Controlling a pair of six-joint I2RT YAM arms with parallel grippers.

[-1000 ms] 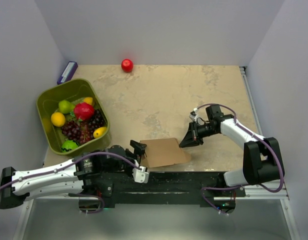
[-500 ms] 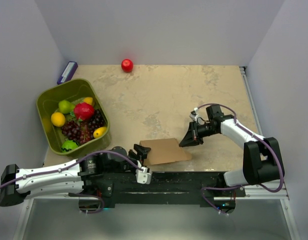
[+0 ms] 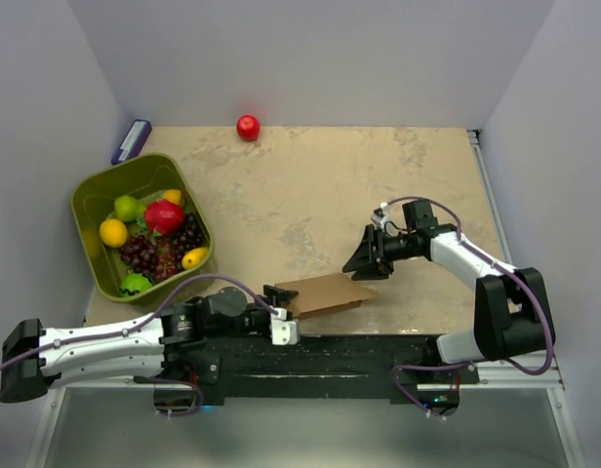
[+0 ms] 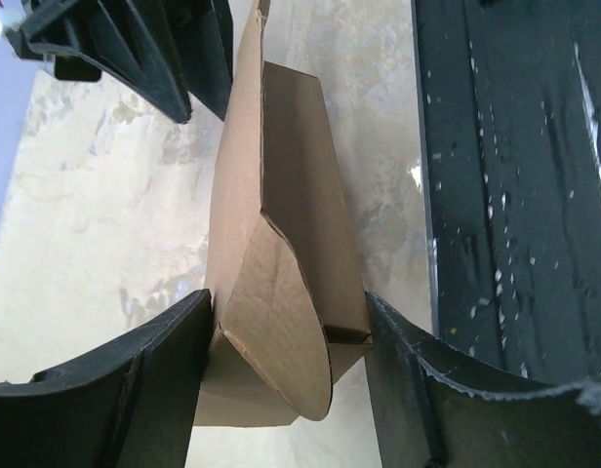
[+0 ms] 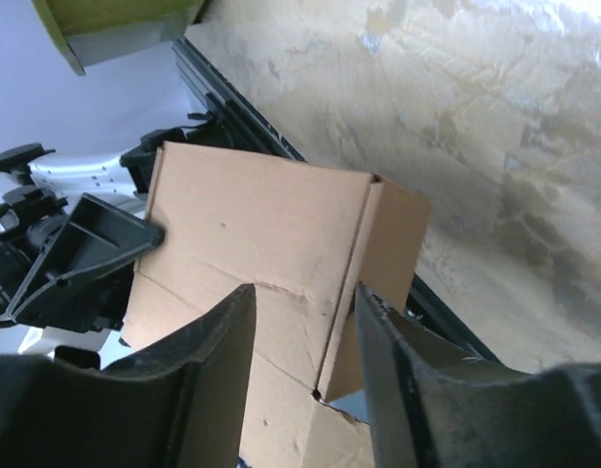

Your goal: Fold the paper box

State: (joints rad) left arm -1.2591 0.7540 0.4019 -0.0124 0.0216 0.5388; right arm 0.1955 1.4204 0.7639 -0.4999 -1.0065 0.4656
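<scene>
The paper box is held in the air above the near edge of the tabletop. Its closest end is caught between the left fingers, which press on it from either flank and so clamp it across its width. Seen from that wrist, the cardboard is no flat sheet. It is creased along its length and bulges into a half-opened sleeve with one wall leaning upright. A rounded end flap hangs loose right between the fingers.

At the far end of the carton the right fingers stand a little apart, gripping nothing that I can make out. A long crease of the box runs into the gap between them, but I cannot tell whether either one touches the cardboard.

I'd judge the job under way but well short of done. The main creases are set and the body is lifting, yet the sides aren't squared and no flap looks tucked.

Farther off, on the left fingers' side, a green bin of fruit and a red apple lie well apart from all this.
</scene>
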